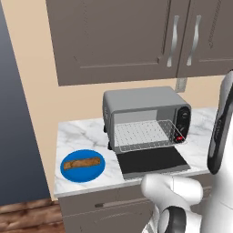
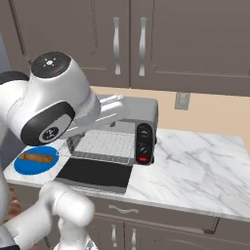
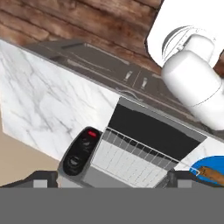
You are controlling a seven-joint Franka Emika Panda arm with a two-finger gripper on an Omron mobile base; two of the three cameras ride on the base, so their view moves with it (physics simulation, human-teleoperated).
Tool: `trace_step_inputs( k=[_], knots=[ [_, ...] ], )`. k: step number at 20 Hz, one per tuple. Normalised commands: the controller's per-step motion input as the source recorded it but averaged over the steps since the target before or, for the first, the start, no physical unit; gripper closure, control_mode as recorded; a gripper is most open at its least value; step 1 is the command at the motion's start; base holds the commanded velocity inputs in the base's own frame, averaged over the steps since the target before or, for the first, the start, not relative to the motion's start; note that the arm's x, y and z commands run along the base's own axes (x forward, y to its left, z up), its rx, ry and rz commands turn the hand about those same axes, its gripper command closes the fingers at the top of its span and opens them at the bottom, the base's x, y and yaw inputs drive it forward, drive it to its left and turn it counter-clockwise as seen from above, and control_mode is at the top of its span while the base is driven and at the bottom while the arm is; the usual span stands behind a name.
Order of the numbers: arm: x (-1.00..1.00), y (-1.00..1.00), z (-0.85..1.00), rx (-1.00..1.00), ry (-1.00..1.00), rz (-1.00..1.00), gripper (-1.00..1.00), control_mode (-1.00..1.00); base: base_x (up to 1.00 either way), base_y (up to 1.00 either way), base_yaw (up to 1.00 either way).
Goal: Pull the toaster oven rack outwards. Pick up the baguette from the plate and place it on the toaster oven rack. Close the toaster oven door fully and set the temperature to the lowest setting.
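the toaster oven [image 1: 141,107] stands with its toaster oven door [image 1: 154,161] dropped flat and the toaster oven rack [image 1: 144,135] drawn out. the plate [image 1: 73,175], at eight o'clock from it, carries the baguette [image 1: 81,163]. the gripper [image 3: 112,183], jaws wide apart and empty, hangs high in front of the oven; descending, it could knock the door's edge or push the bread off.

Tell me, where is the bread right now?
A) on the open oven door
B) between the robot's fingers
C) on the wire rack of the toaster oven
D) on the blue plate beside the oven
D: the baguette lies on the blue plate, on the counter beside the toaster oven.
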Motion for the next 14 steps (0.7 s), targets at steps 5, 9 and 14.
trace_step_inputs(
  k=[5, 9, 14],
  knots=[
    [0.01, 0.75, -0.36, -0.14, 0.01, 0.09, -1.0, -1.0, 0.0, 0.0, 0.0],
    [0.01, 0.6, -0.38, -0.1, 0.0, 0.31, -1.0, -1.0, 0.0, 0.0, 0.0],
    [0.0, 0.33, -0.21, 0.0, 0.0, 0.46, -1.0, -1.0, 0.0, 0.0, 0.0]
  ],
)
